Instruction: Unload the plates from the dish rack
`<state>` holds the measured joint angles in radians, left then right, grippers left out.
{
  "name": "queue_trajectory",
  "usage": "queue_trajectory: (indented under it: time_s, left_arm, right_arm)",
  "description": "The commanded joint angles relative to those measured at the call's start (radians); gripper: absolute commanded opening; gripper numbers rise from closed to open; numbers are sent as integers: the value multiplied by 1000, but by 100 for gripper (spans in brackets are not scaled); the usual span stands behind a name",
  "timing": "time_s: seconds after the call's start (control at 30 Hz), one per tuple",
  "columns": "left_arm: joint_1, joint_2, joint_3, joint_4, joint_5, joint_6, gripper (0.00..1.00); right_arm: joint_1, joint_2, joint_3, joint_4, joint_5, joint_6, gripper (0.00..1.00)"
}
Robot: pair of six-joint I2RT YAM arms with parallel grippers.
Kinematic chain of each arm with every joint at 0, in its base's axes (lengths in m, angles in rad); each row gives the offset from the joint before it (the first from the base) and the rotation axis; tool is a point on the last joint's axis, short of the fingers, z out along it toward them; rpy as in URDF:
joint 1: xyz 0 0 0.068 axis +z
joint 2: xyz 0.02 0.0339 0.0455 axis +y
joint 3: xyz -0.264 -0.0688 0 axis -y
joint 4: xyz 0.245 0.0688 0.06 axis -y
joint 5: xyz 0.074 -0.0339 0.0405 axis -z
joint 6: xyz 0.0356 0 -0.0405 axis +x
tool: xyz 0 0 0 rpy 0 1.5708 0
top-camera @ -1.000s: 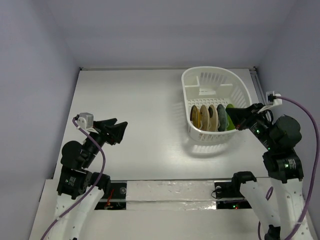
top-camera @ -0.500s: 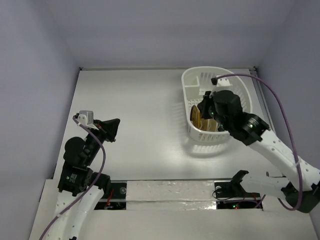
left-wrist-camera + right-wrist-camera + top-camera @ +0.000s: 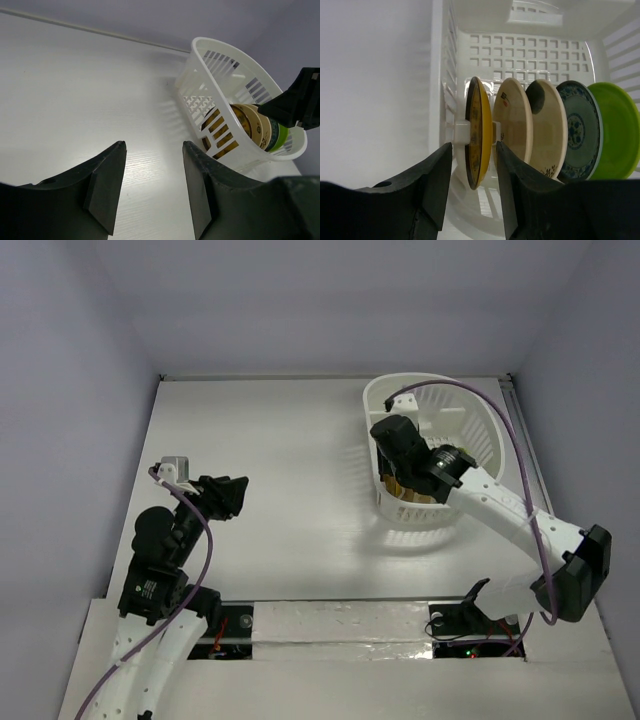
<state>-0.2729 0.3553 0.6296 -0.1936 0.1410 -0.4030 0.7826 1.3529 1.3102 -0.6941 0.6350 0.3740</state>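
Now five plates (image 3: pixel 547 132) stand in the dish rack (image 3: pixel 437 70)

plates (image 3: pixel 512 125) side by side in the dish rack (image 3: pixel 520 50)

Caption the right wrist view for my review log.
Right gripper, jaws open, lined up on the yellow-orange plate, leftmost of five plates standing on edge in the white dish rack.

There's one white slotted plastic dish rack (image 3: pixel 520 50); five small round plates in it: one yellow-orange plate (image 3: pixel 480 112), one cream plate (image 3: pixel 515 125), one beige plate (image 3: pixel 550 135), one grey-blue plate (image 3: pixel 580 130), one lime-green plate (image 3: pixel 617 130); two black grippers, left gripper (image 3: pixel 153 150) and right gripper (image 3: pixel 472 146).
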Motion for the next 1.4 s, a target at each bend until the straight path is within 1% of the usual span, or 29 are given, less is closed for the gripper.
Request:
queue_trajectory:
  time_s: [0.0, 0.37, 0.67, 0.77, 0.8, 0.87, 0.9, 1.0, 1.27, 1.37]
  left_arm:
    - [6, -7, 25, 22, -8, -7, 46]
    - [6, -27, 24, 25, 5, -3, 46]
    - [6, -33, 25, 25, 9, 0, 46]
    - [6, -33, 25, 26, 14, 1, 46]
    - [6, -33, 25, 26, 17, 1, 46]
    - [6, -35, 25, 28, 17, 3, 46]
    - [6, -35, 25, 26, 17, 3, 46]
    - [6, -36, 25, 28, 17, 3, 46]
    - [6, -39, 27, 26, 17, 4, 46]
    - [6, -39, 27, 28, 19, 4, 46]
  right_arm:
    - [7, 28, 23, -16, 89, 19, 46]
    - [7, 152, 11, -24, 178, 40, 37]
    - [-22, 209, -26, 4, 189, 39, 30]
    - [-22, 222, -23, 4, 222, 37, 26]
    - [-22, 226, -19, 4, 232, 29, 23]
    - [-22, 232, -12, 2, 236, 19, 22]
    - [-22, 238, -5, -4, 247, 13, 18]
    - [-22, 249, 7, -18, 268, -7, 12]
    - [-22, 250, 87, -70, 321, -63, 1]
    - [-22, 253, 115, -87, 338, -86, 0]
